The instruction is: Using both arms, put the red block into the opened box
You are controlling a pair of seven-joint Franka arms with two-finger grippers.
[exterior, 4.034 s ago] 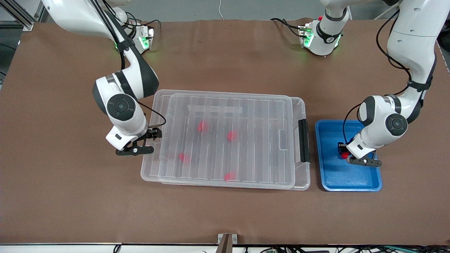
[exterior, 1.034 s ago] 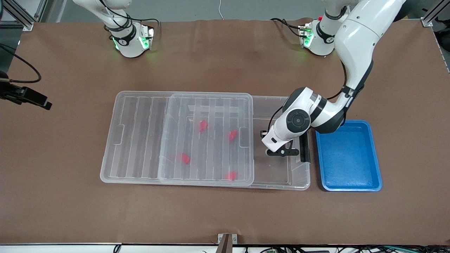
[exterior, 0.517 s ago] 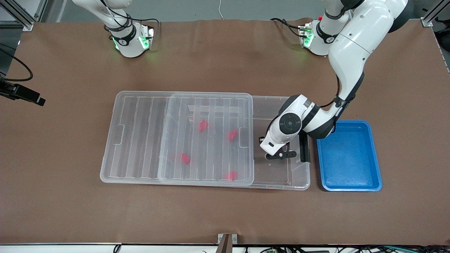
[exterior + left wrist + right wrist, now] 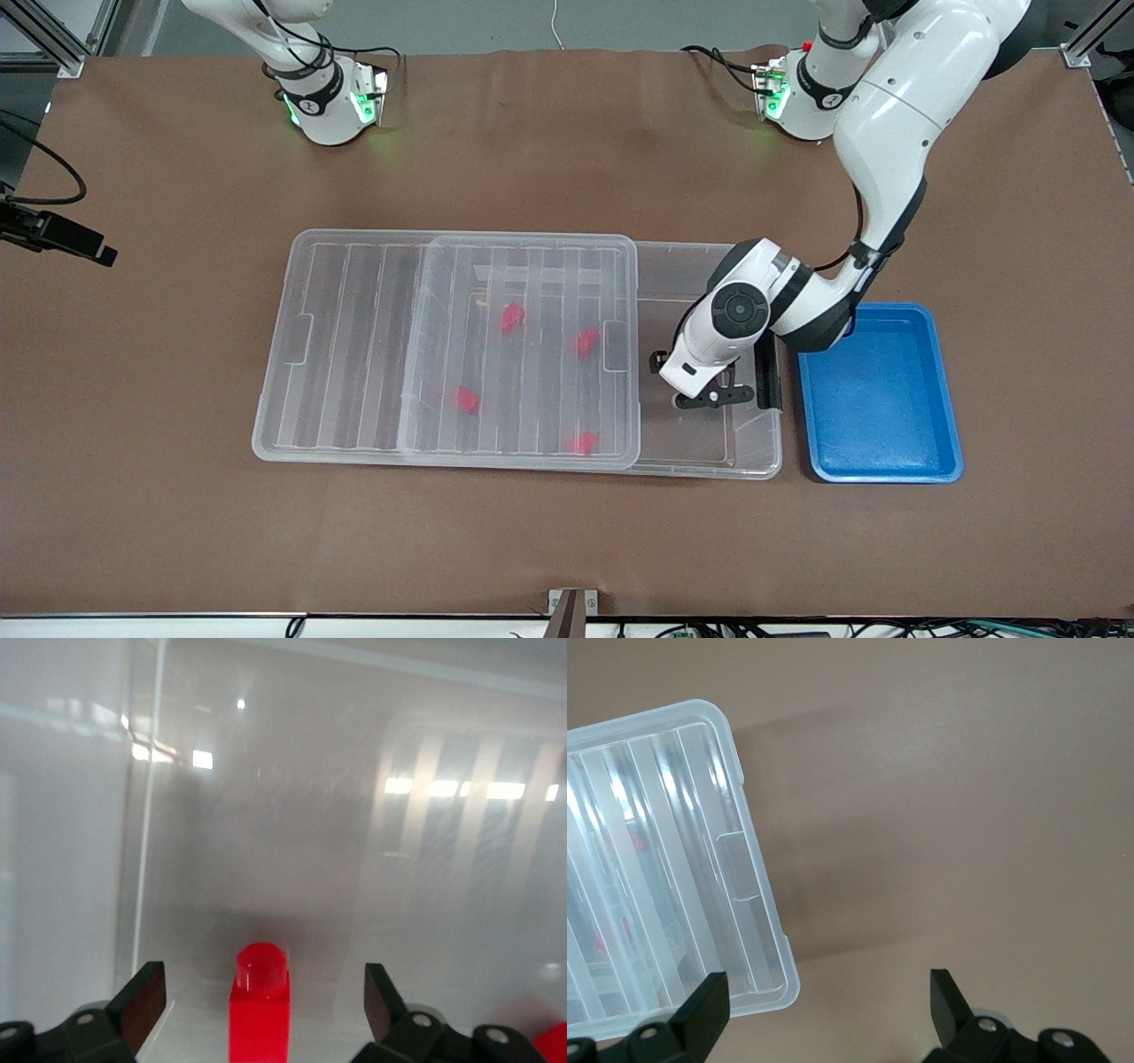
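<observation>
The box [image 4: 753, 462] is a clear bin. Its ribbed lid [image 4: 354, 354] is slid toward the right arm's end, so the part by the black clip handle [image 4: 767, 372] is uncovered. My left gripper [image 4: 709, 396] is down in that uncovered part. In the left wrist view the left gripper [image 4: 263, 992] is open. A red block [image 4: 260, 1014] stands on the box floor between its fingers [image 4: 146, 992], touching neither. Several more red blocks [image 4: 511, 316] show through the lid. My right gripper [image 4: 828, 992] is open, high over bare table by the lid's corner [image 4: 757, 930].
A blue tray [image 4: 877, 443] with nothing in it lies beside the box at the left arm's end. Both arm bases [image 4: 328, 102] stand along the table's edge farthest from the front camera. Brown table surface surrounds the box.
My left gripper has opened and let go of the red block, which now stands in the box. The left hand moved far across and rose slightly. The right arm has risen and moved across.
</observation>
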